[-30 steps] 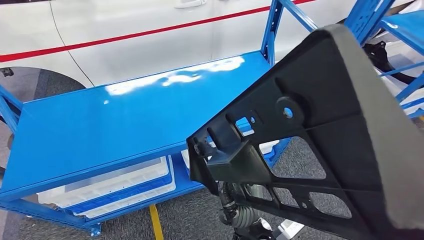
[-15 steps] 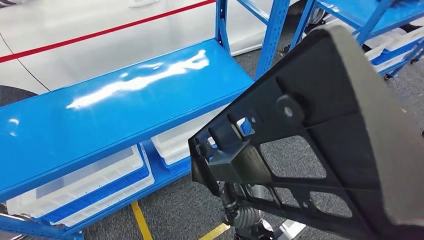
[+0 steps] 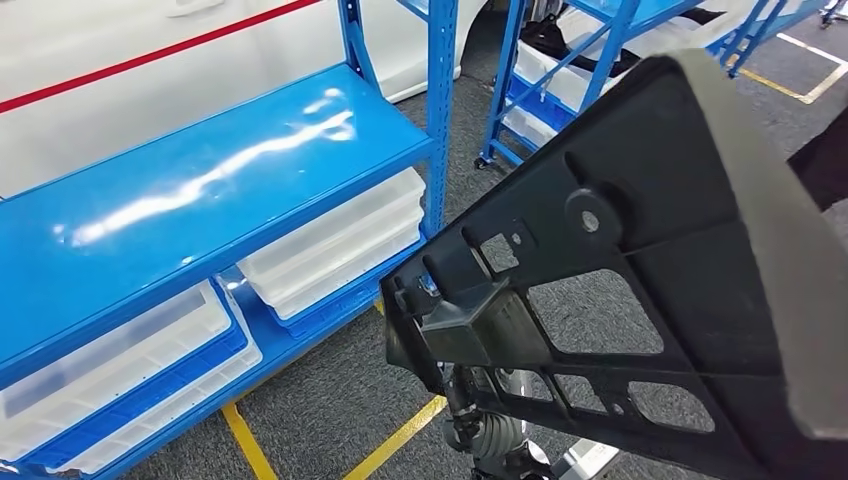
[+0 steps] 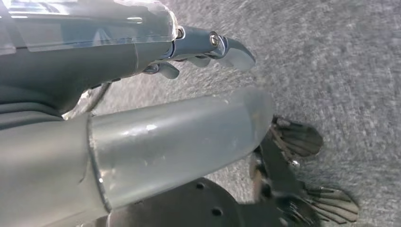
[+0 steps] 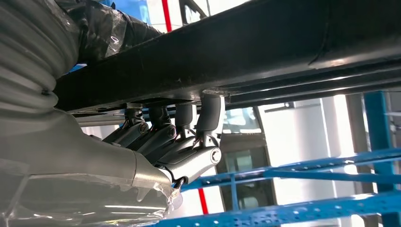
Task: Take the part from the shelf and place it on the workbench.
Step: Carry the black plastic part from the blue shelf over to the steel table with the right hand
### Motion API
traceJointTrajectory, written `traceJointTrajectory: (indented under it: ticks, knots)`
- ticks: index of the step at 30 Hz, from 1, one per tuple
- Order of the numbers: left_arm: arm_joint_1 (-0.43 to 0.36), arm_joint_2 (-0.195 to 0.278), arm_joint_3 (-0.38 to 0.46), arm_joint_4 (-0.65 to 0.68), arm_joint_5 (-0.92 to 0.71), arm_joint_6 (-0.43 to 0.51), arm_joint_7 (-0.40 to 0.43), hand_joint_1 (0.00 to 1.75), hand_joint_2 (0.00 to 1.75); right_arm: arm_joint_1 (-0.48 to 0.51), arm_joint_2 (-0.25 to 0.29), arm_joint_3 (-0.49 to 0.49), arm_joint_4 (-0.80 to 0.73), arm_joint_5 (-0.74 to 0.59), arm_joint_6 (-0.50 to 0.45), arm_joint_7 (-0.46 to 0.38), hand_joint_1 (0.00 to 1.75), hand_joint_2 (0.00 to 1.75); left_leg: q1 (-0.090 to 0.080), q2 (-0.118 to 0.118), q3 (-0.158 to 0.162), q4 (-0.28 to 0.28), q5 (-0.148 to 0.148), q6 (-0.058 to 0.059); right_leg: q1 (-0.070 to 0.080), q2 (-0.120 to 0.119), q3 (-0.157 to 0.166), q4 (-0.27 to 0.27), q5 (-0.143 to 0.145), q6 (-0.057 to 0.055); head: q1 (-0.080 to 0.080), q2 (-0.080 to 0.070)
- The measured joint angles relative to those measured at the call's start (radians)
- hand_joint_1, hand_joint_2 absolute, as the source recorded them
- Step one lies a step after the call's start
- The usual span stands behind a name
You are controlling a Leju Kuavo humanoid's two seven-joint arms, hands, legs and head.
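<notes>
right hand [image 5: 175, 146] grips the black part [image 3: 640, 290] from beneath, its grey fingers [image 5: 208, 113] hooked over one of the part's bars in the right wrist view. left hand [image 4: 189, 90] hangs over grey carpet floor [image 4: 340, 61], fingers curled a little with nothing between them and the thumb [image 4: 179, 137]. the part is held up close to the head camera, tilted, its pale foam edge [image 3: 790, 220] along the right side. beyond it stands a blue shelf [image 3: 200, 200] with white bins [image 3: 340, 250] on the lower level, yellow floor lines [image 3: 400, 440] below, and a white car body [image 3: 120, 90] with a red stripe behind.
</notes>
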Motion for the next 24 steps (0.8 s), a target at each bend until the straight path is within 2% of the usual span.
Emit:
traceJointTrajectory:
  ticks: [2,3,4,5,6,7,8,9,10,11,12,13,14,15,16,17,18,19,21,22,23,24]
  knots:
    - [-0.003,-0.002,0.000,0.000,-0.003,-0.002,0.000,0.00,0.00,0.002,0.000,-0.001,-0.002,0.001,0.000,0.002,1.75,1.75,0.000,0.021,-0.003,-0.015,0.018,-0.001,-0.004,0.018,-0.003,-0.009,0.020,0.014,0.000,0.000]
    - [-0.004,-0.003,0.000,0.000,-0.005,-0.003,0.000,0.00,0.00,0.003,0.000,-0.002,-0.004,0.002,0.000,0.003,1.75,1.75,0.001,0.035,-0.007,-0.023,0.030,0.002,-0.002,0.009,-0.009,-0.004,0.010,0.019,0.001,0.000]
    - [-0.005,-0.004,0.000,0.000,-0.007,-0.004,0.000,0.00,0.00,0.004,0.000,-0.003,-0.005,0.003,0.000,0.004,1.75,1.75,0.003,0.051,-0.015,-0.030,0.044,0.007,-0.001,-0.008,-0.019,0.017,-0.019,0.023,0.001,0.000]
    - [-0.005,-0.005,0.000,0.000,-0.009,-0.005,0.000,0.00,0.00,0.004,-0.001,-0.004,-0.006,0.005,0.000,0.005,1.75,1.75,0.005,0.068,-0.025,-0.034,0.057,0.011,-0.001,-0.033,-0.031,0.058,-0.068,0.024,0.001,0.000]
    - [-0.004,-0.004,0.000,0.000,-0.011,-0.006,0.000,0.00,0.00,0.004,-0.001,-0.004,-0.007,0.006,0.000,0.006,1.75,1.75,0.003,0.083,-0.038,-0.034,0.067,0.015,-0.002,-0.057,-0.046,0.113,-0.123,0.028,0.002,0.000]
    - [-0.003,-0.004,0.000,0.000,-0.012,-0.007,0.001,0.00,0.00,0.004,-0.001,-0.004,-0.007,0.007,0.000,0.008,1.75,1.75,0.002,0.100,-0.052,-0.032,0.075,0.017,-0.006,-0.069,-0.058,0.177,-0.164,0.031,0.001,0.000]
    - [-0.002,-0.004,0.000,0.000,-0.014,-0.007,0.001,0.00,0.00,0.004,-0.001,-0.004,-0.007,0.008,0.000,0.010,1.75,1.75,0.001,0.117,-0.066,-0.028,0.084,0.015,-0.011,-0.076,-0.065,0.233,-0.180,0.036,0.001,0.000]
    - [-0.003,-0.003,0.000,0.000,-0.016,-0.008,0.001,0.00,0.00,0.005,-0.001,-0.004,-0.007,0.010,-0.001,0.013,1.75,1.75,0.001,0.133,-0.081,-0.023,0.092,0.012,-0.017,-0.081,-0.060,0.268,-0.168,0.041,0.001,0.000]
    - [-0.004,-0.003,0.000,0.000,-0.018,-0.010,-0.001,0.00,0.00,0.005,-0.001,-0.004,-0.007,0.013,-0.001,0.015,1.75,1.75,0.002,0.148,-0.097,-0.017,0.098,0.009,-0.023,-0.086,-0.042,0.274,-0.140,0.047,0.001,0.000]
    - [-0.007,-0.003,0.000,0.000,-0.019,-0.012,-0.004,0.00,0.00,0.005,0.000,-0.004,-0.007,0.016,0.000,0.017,1.75,1.75,0.003,0.160,-0.112,-0.008,0.104,0.004,-0.029,-0.097,-0.002,0.241,-0.111,0.052,0.002,0.000]
    - [-0.009,-0.002,0.000,0.000,-0.019,-0.014,-0.007,0.00,0.00,0.005,0.000,-0.004,-0.007,0.018,0.000,0.018,1.75,1.75,0.003,0.171,-0.126,0.003,0.108,0.000,-0.033,-0.120,0.053,0.180,-0.098,0.056,0.002,0.000]
    - [-0.010,-0.001,0.000,-0.001,-0.019,-0.015,-0.010,0.00,0.00,0.004,0.000,-0.003,-0.007,0.020,0.000,0.018,1.75,1.75,0.002,0.179,-0.136,0.015,0.110,-0.006,-0.032,-0.142,0.110,0.107,-0.106,0.057,0.002,0.000]
    - [-0.012,0.000,0.000,-0.001,-0.020,-0.016,-0.012,0.00,0.00,0.004,0.000,-0.002,-0.007,0.021,0.001,0.019,1.75,1.75,0.001,0.187,-0.143,0.025,0.112,-0.012,-0.030,-0.161,0.155,0.041,-0.125,0.052,0.002,0.000]
    - [-0.013,0.001,0.000,-0.001,-0.020,-0.016,-0.014,0.00,0.00,0.004,0.001,-0.002,-0.008,0.022,0.001,0.019,1.75,1.75,0.001,0.195,-0.148,0.032,0.116,-0.019,-0.025,-0.170,0.178,0.000,-0.143,0.045,0.001,0.000]
    - [-0.014,0.001,0.000,-0.001,-0.020,-0.016,-0.014,0.00,0.00,0.004,0.001,-0.001,-0.008,0.022,0.001,0.020,1.75,1.75,0.002,0.205,-0.150,0.034,0.122,-0.027,-0.019,-0.165,0.181,-0.018,-0.150,0.034,0.001,0.000]
    - [-0.015,0.001,0.000,-0.001,-0.020,-0.016,-0.015,0.00,0.00,0.005,0.001,-0.001,-0.009,0.022,0.001,0.020,1.75,1.75,0.005,0.210,-0.153,0.036,0.125,-0.036,-0.018,-0.156,0.173,-0.023,-0.146,0.022,0.001,0.000]
    - [-0.014,0.001,0.000,-0.001,-0.020,-0.016,-0.015,0.00,0.00,0.005,0.001,-0.001,-0.009,0.022,0.001,0.020,1.75,1.75,0.009,0.198,-0.159,0.042,0.115,-0.044,-0.017,-0.146,0.161,-0.024,-0.135,0.011,0.001,0.000]
    - [-0.013,0.002,0.000,-0.001,-0.020,-0.016,-0.015,0.00,0.00,0.005,0.001,-0.001,-0.009,0.022,0.001,0.020,1.75,1.75,0.013,0.174,-0.167,0.062,0.087,-0.050,-0.016,-0.137,0.148,-0.026,-0.123,0.001,0.001,0.000]
    - [-0.009,0.002,0.000,-0.001,-0.020,-0.017,-0.015,0.00,0.00,0.005,0.002,-0.001,-0.009,0.022,0.001,0.020,1.75,1.75,0.016,0.112,-0.197,0.158,-0.010,-0.055,-0.013,-0.115,0.117,-0.026,-0.096,-0.016,0.001,0.000]
    - [-0.007,0.002,0.000,-0.001,-0.020,-0.017,-0.015,0.00,0.00,0.005,0.002,-0.001,-0.009,0.022,0.001,0.020,1.75,1.75,0.016,0.097,-0.212,0.221,-0.055,-0.054,-0.009,-0.104,0.101,-0.025,-0.084,-0.020,0.001,0.000]
    - [-0.005,0.002,0.000,-0.001,-0.020,-0.017,-0.015,0.00,0.00,0.005,0.002,-0.001,-0.009,0.022,0.001,0.020,1.75,1.75,0.015,0.091,-0.221,0.277,-0.080,-0.051,-0.004,-0.091,0.085,-0.023,-0.071,-0.023,0.001,0.000]
    - [-0.005,0.002,0.000,-0.001,-0.020,-0.017,-0.015,0.00,0.00,0.005,0.002,-0.001,-0.009,0.022,0.001,0.020,1.75,1.75,0.014,0.089,-0.218,0.308,-0.082,-0.047,-0.001,-0.078,0.069,-0.021,-0.060,-0.024,0.001,0.000]
